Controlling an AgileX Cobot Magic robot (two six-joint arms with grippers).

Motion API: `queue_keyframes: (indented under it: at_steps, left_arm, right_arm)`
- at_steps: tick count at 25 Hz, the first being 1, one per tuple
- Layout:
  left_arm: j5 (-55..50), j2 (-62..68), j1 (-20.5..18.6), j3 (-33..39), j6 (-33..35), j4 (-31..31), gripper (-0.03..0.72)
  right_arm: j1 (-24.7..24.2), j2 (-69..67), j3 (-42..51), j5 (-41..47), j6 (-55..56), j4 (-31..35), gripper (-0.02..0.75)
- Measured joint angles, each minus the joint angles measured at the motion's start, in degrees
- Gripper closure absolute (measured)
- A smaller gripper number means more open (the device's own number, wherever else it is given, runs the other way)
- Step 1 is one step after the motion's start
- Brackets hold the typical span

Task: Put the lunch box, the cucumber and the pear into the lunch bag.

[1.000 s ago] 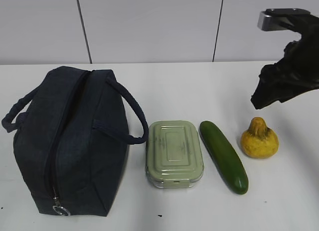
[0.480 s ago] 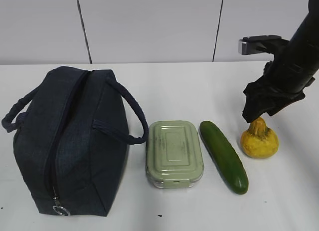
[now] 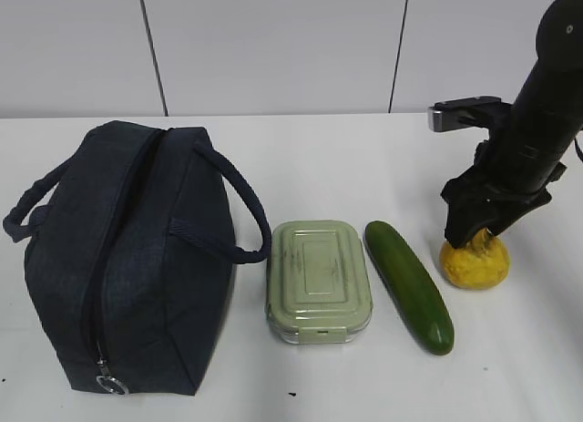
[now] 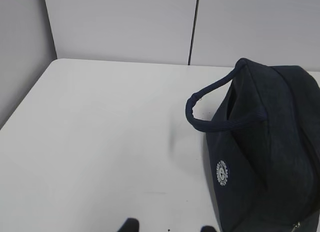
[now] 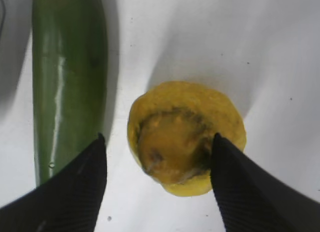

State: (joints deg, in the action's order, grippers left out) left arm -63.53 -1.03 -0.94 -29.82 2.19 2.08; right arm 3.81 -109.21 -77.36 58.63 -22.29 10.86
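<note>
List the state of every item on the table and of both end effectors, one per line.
Dark navy fabric lunch bag: standing upright, zipper shut, nothing packed.
Pale sage-green rectangular lunch box: lid on, on the table.
Long dark green cucumber: lying flat beside the box.
Bumpy yellow-orange pear: upright on the table, not lifted.
Right end effector: open, straddling the pear's neck.
Left end effector: only its tips show, apart, holding nothing.

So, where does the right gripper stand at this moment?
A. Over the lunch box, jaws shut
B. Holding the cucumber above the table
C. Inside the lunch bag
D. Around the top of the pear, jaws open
D: the right gripper has its open fingers on either side of the pear, which sits on the table beside the cucumber.
</note>
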Motion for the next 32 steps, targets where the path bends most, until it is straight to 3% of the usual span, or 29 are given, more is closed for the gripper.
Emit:
queue_keyframes:
  at_steps: [5,14,18,22,25,29,32]
  left_arm:
    - [0.0,0.0,0.0,0.0,0.0,0.0,0.449]
    - [0.0,0.0,0.0,0.0,0.0,0.0,0.449]
    - [0.0,0.0,0.0,0.0,0.0,0.0,0.449]
    - [0.0,0.0,0.0,0.0,0.0,0.0,0.449]
    - [0.0,0.0,0.0,0.0,0.0,0.0,0.449]
    - [0.0,0.0,0.0,0.0,0.0,0.0,0.449]
    - [0.0,0.0,0.0,0.0,0.0,0.0,0.449]
  right_arm:
    - [0.0,-0.68,-0.92,-0.12,0.32,-0.26,0.267]
    - [0.0,-0.78,-3.07,1.62,1.13,-0.47,0.498]
    - [0.0,-0.78,-3.07,2.28,1.25,-0.54,0.487]
    - [0.0,-0.91,-3.16,2.93,1.25,-0.54,0.392]
    - [0.0,-1.07,-3.16,3.22,1.25,-0.54,0.361]
    - [0.0,-1.74,-3.16,3.34,1.25,-0.54,0.363]
    - [0.0,-1.89,-3.16,3.34,1.34,-0.61,0.42]
